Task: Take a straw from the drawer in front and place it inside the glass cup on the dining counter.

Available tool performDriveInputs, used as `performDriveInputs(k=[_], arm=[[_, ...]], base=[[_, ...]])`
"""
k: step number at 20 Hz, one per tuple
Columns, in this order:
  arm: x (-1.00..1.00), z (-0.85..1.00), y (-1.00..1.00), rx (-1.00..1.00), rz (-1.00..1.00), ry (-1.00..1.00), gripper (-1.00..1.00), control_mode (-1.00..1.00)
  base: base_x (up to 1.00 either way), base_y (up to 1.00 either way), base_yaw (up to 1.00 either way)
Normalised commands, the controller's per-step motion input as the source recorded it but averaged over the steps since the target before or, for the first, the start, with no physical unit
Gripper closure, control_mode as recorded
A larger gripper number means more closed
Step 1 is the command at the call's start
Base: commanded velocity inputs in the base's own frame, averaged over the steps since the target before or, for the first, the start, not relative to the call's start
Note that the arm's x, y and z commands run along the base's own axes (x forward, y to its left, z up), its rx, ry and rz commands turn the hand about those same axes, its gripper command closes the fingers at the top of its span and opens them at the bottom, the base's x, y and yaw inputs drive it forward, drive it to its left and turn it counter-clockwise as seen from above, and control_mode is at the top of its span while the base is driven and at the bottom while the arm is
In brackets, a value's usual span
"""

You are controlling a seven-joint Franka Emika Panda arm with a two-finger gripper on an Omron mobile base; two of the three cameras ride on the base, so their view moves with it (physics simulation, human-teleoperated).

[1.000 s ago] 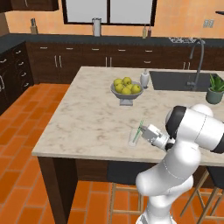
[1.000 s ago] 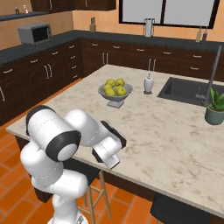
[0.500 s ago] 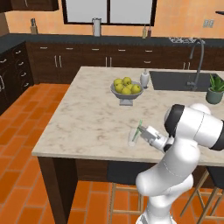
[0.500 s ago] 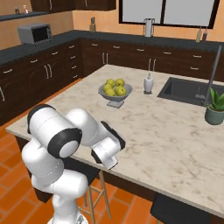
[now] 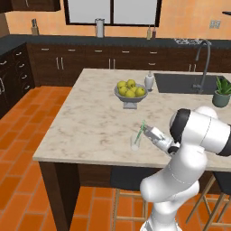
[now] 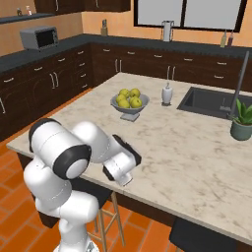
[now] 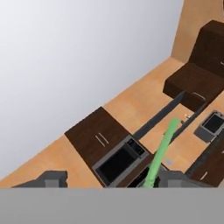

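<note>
Arm: white, rising from the floor at the near edge of the dining counter [image 5: 90,117]; elbow raised, forearm folded back and reaching left toward the counter's near edge.
Gripper [image 5: 149,131]: tilted, pointing up and to the left just beside the glass cup; in the hand view its fingertips [image 7: 52,178] stand apart with the straw close beside the right-hand one; jaws released, not clamped on the straw.
Straw [image 5: 141,130]: light green, leaning in the glass cup, upper end sticking out above the rim toward the gripper; in the hand view it rises slantwise between the tips, nearer the right one.
Glass cup [image 5: 136,140]: clear, upright on the dining counter near its near edge, left of the gripper.
Dining counter: pale marbled top on dark wood base.
Fruit bowl [image 5: 130,92]: grey, filled with yellow-green fruit, farther back on the counter, well apart from the cup.
White dispenser bottle [image 5: 149,81]: just right of the bowl, beside the sink [image 5: 180,84].
Potted plant [image 5: 221,91]: far right of the counter.
Microwave [image 6: 39,37]: on the black counter at far left.
</note>
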Motion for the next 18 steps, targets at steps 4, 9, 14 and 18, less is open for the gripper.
performDriveInputs(k=[4, 9, 14, 18], arm=[[0.00, 0.98, 0.00, 0.00, -0.03, -0.07, -1.00, -1.00], [-0.02, 0.24, 0.00, -0.06, 0.00, -0.02, -1.00, -1.00], [-0.06, -0.51, 0.00, -0.19, 0.00, 0.00, -1.00, -1.00], [-0.03, -0.57, 0.00, -0.16, 0.00, -0.02, -1.00, -1.00]], base=[[0.00, 0.00, 0.00], [0.00, 0.00, 0.00], [0.00, 0.00, 0.00], [0.00, 0.00, 0.00]])
